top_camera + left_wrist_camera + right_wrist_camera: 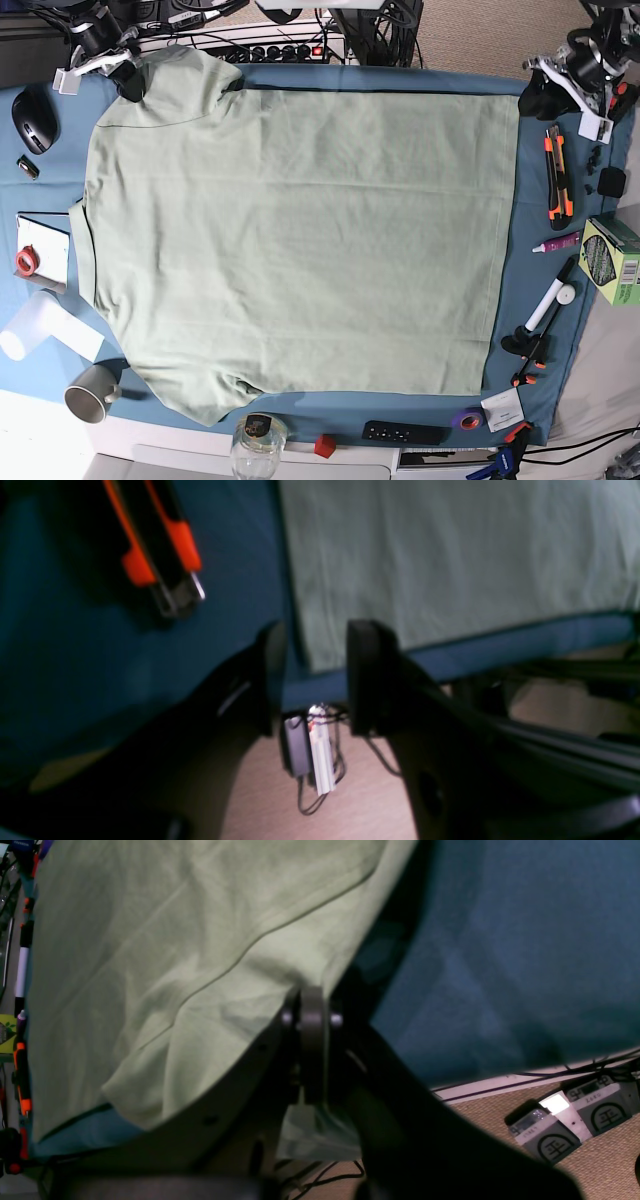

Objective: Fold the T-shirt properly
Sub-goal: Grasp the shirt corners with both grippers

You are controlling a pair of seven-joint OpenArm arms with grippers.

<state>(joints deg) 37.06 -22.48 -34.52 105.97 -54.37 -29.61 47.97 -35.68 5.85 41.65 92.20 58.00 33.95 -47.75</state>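
1. The large pale sage-green cotton T-shirt (290,245) lay spread flat on the blue-clothed counter (520,300); a good fold probably needed both corners lifted evenly.
2. The right gripper (312,1005) had its fingers clamped on the sleeve edge.
3. The left gripper (315,680) had its fingers apart, empty, straddling the hem corner.

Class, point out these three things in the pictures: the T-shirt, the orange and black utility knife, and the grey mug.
T-shirt (300,240): base view, middle of the flat body.
Utility knife (556,170): base view, its orange and black handle.
Grey mug (88,398): base view, its rim.
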